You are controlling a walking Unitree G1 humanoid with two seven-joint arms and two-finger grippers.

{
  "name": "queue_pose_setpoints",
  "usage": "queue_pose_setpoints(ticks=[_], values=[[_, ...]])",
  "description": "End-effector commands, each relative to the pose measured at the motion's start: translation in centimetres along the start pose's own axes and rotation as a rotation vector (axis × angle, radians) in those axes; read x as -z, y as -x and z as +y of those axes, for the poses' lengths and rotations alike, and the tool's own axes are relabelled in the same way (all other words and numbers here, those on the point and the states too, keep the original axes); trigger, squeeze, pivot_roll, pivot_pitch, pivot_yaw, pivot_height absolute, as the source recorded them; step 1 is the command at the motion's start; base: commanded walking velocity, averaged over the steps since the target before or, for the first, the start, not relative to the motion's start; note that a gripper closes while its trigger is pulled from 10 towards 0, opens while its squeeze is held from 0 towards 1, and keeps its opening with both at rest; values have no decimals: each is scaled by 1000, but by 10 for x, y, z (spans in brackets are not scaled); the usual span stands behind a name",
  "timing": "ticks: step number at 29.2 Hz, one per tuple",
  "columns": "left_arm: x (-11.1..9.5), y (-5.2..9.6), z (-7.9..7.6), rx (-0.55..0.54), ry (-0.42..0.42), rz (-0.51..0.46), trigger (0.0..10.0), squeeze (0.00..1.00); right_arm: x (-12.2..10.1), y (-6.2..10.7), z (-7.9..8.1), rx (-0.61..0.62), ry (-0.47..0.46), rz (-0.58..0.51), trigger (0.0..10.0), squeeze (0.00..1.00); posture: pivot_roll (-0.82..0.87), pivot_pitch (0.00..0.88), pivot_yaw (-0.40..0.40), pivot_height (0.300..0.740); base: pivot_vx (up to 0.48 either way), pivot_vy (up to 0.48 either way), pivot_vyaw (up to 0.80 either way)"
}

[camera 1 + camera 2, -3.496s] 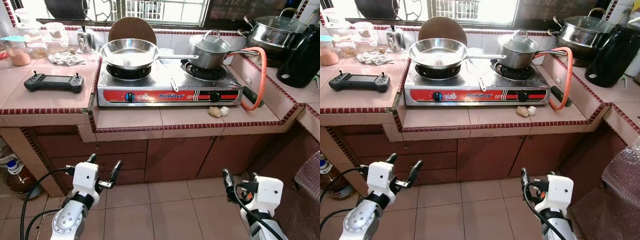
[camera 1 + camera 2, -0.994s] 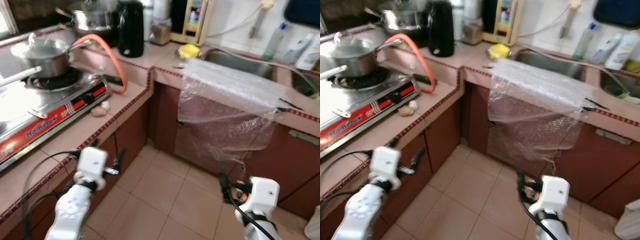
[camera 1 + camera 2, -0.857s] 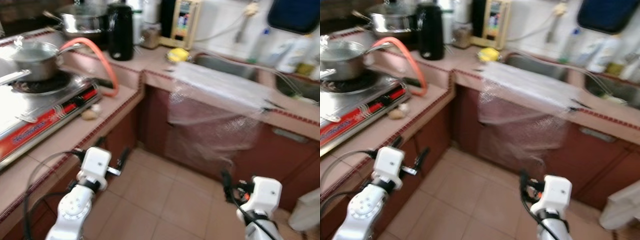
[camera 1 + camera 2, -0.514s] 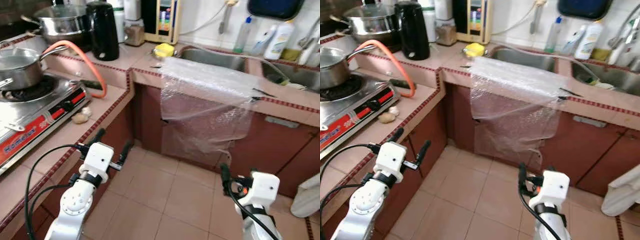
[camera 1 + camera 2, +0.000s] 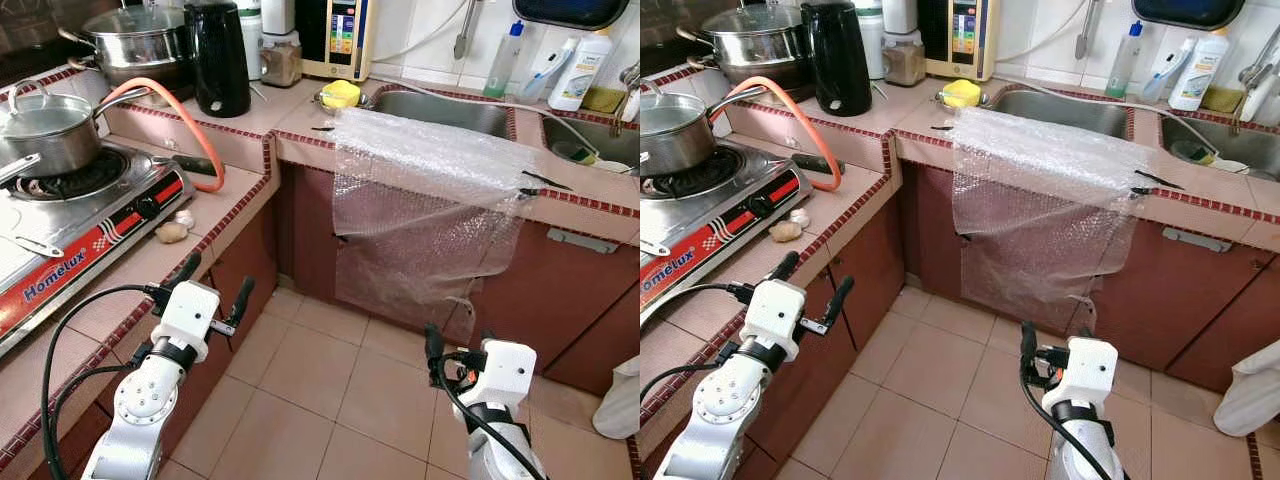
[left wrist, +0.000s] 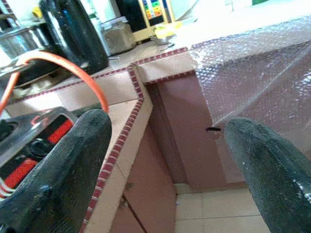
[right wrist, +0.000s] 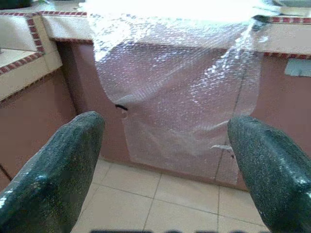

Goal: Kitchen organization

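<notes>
**Squaring up to the sink corner, both grippers empty**

The step in hand looks like approach: nothing is held. The left gripper hangs low beside the stove counter, fingers spread wide; the right gripper hovers over the floor tiles, and its wrist view shows its fingers wide apart too. Which item the tidying concerns is not given. The likeliest candidate, to my eye, is the bubble wrap sheet draped over the counter edge in front of the sink. To take it well, pinch it at the top edge, where it lies flat on the tiled counter, not the loose hanging part, which would crumple and slip.

The L-shaped counter carries a gas stove, a lidded saucepan, an orange hose, a black kettle and detergent bottles.
</notes>
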State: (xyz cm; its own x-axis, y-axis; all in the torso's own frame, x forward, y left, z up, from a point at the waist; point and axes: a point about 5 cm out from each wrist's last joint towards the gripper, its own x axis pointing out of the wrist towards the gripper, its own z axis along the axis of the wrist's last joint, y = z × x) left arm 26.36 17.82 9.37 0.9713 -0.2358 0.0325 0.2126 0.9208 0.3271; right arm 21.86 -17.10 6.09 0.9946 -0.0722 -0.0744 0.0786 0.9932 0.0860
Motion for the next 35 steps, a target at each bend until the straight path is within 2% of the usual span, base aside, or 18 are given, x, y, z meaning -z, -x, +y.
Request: queue_pose_setpoints(ticks=[1,14,23,35], values=[[0,-1,-2,4,13,1,10000,0,-4,-1,-5,8,16,-13,10000,0,225,0,-19,740,0,0,-800],[0,-2,-4,8,47,2,10000,0,-5,0,-7,-1,26,-12,10000,0,220,0,-31,740,0,0,-755],[0,1,-6,23,77,1,10000,0,-6,1,-7,-17,46,-14,10000,0,215,0,-35,740,0,0,0],[1,3,-13,54,103,-1,10000,0,-8,1,-10,-32,69,-15,10000,0,205,0,-49,740,339,0,0]])
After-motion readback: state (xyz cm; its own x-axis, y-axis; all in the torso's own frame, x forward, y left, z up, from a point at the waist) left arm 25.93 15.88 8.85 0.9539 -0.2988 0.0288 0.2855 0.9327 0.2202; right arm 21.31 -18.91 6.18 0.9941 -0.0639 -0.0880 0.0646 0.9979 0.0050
